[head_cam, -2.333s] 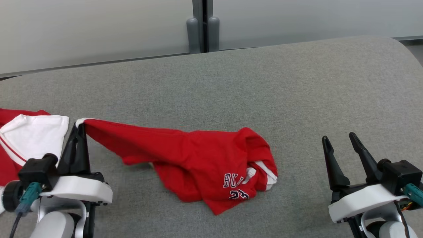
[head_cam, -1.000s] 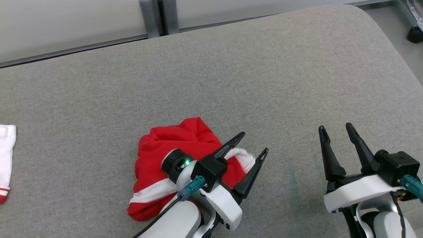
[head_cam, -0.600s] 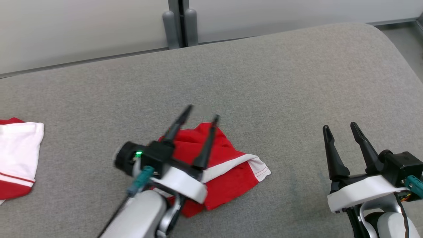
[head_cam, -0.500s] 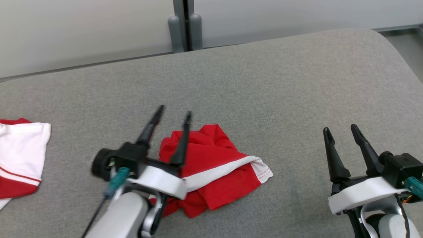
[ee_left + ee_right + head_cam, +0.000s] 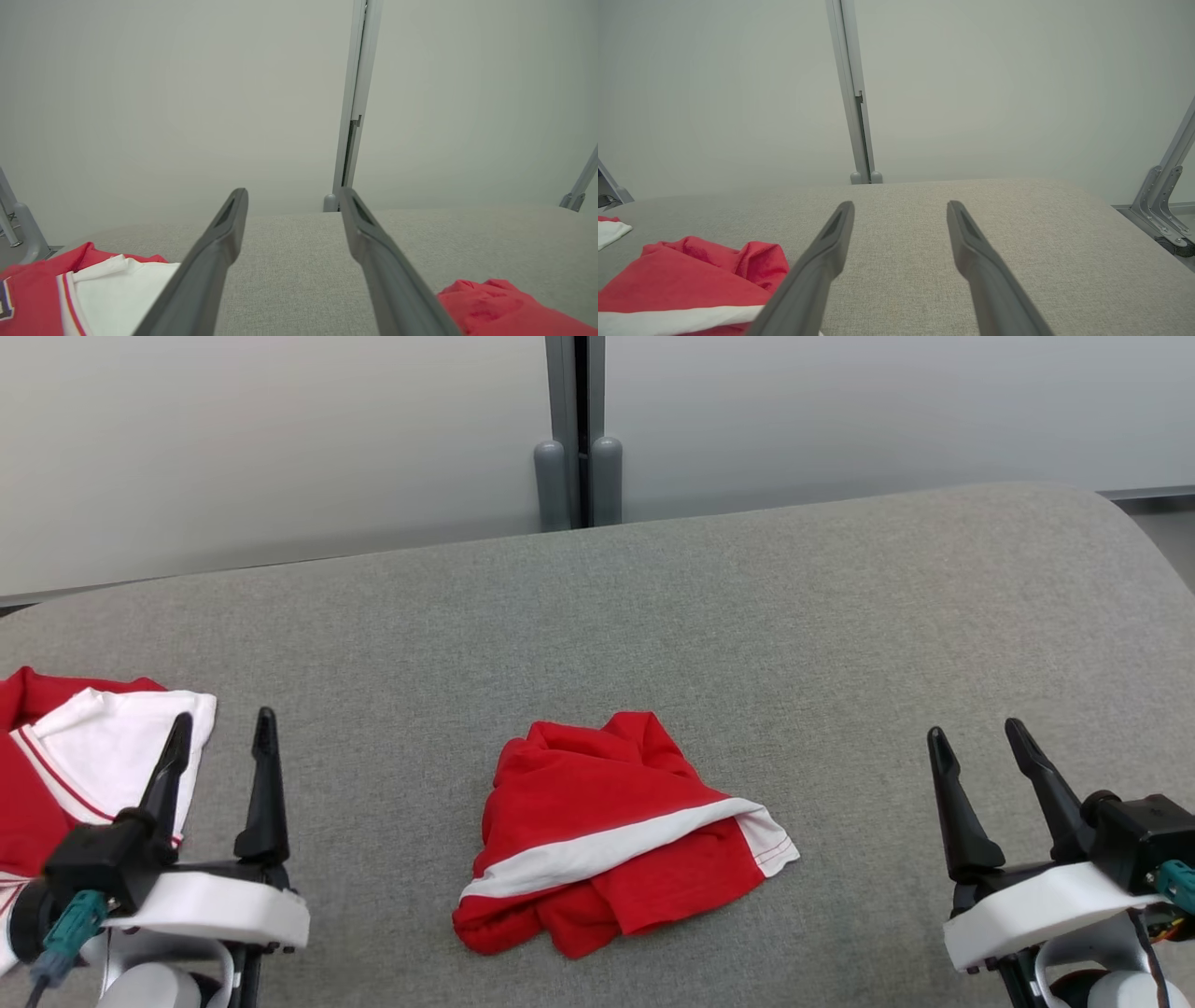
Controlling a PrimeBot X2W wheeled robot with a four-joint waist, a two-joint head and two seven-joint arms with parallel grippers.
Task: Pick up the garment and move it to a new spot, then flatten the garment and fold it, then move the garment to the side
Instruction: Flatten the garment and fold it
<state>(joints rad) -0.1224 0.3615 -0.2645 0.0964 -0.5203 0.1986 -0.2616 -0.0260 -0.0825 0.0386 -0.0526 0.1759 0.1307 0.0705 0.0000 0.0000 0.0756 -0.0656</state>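
Note:
The garment [image 5: 611,835] is a red top with a white band, bunched in a loose heap near the middle front of the grey padded surface [image 5: 747,616]. It also shows at the lower right of the left wrist view, garment [image 5: 495,303], and at the lower left of the right wrist view, garment [image 5: 691,280]. My left gripper [image 5: 222,723] stands open at the lower left, well left of the heap, with nothing between its fingers. At the lower right my right gripper [image 5: 976,737] is open and empty, some way right of the heap.
A second red and white garment [image 5: 84,765] lies at the left edge of the surface, just behind my left gripper, and shows too in the left wrist view [image 5: 84,294]. A pale wall with a grey post [image 5: 574,429] runs behind. The surface rounds off at the right [image 5: 1148,551].
My left gripper has let go of the garment and drawn back left to the lower left corner, open. The garment stays bunched in the middle. The head camera has shifted.

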